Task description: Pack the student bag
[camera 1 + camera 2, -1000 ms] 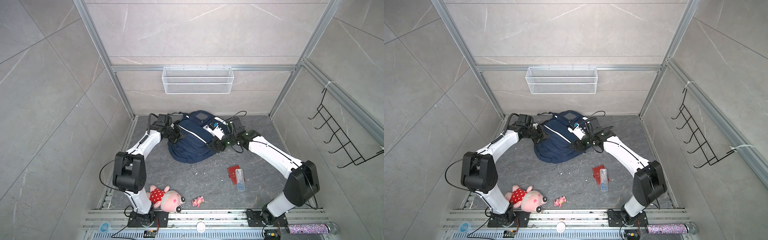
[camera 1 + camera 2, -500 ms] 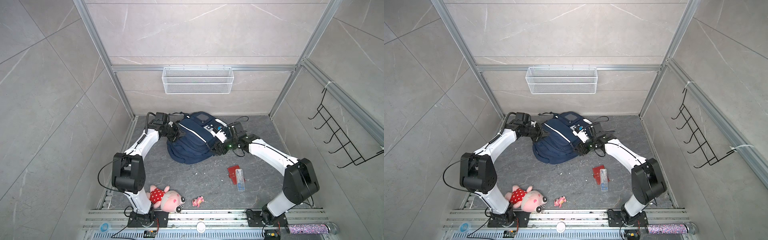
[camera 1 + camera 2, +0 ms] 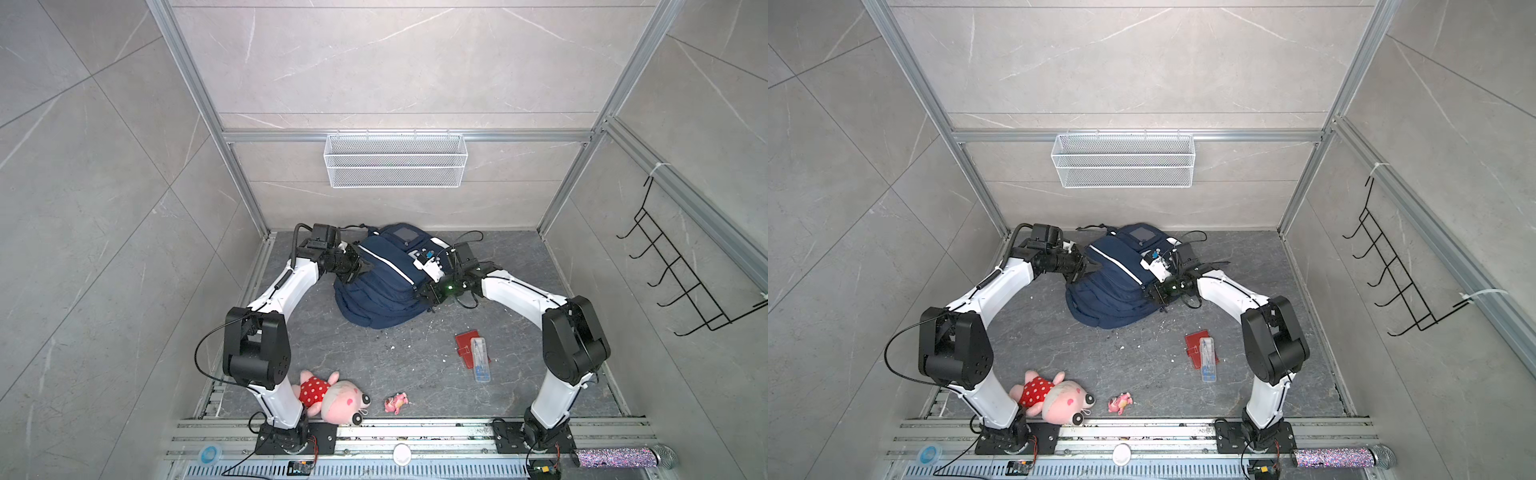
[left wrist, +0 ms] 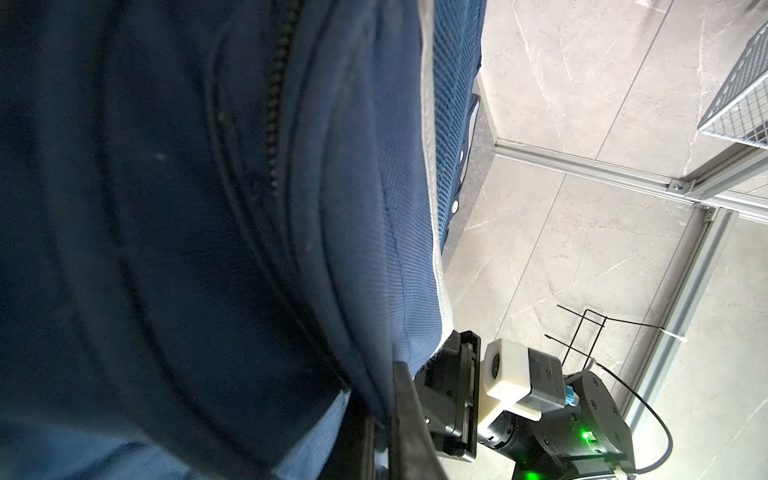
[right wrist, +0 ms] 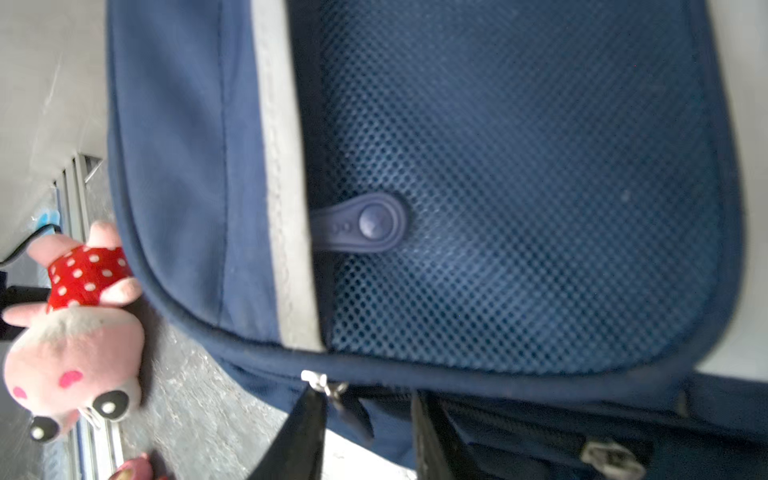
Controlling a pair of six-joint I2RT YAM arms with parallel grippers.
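Top views both show the student bag lying on the desk near the back wall, between the two arms. The left fingers are together, clamped on a fold of the bag's fabric at its edge. The right fingers stand apart, straddling a zip pull on the opposite side; no grip on it is evident. No open compartment is visible. Unpacked on the desk are a plush toy, a small pink toy, and a red wallet with a clear case partly over it. Assessment: opening stage, and nothing appears packed yet.
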